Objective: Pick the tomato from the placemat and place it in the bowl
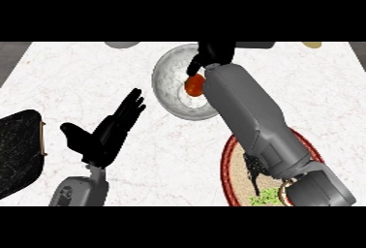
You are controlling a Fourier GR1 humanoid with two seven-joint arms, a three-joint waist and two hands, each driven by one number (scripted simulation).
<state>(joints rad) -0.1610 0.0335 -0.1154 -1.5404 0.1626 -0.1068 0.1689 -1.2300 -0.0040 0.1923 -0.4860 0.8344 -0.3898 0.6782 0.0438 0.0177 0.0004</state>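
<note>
One small tomato [193,86], likely soft and smooth, sits in the bowl [170,77], best held around its middle.

Two smooth grey forearms, boxy with rounded edges. Right forearm [257,121] long and broad, ending near the elbow in a rounded grey joint. Left forearm [80,190] shorter, stamped with a circular mark. Matte black left hand [103,133] and right hand [211,54], slender-fingered.
</note>
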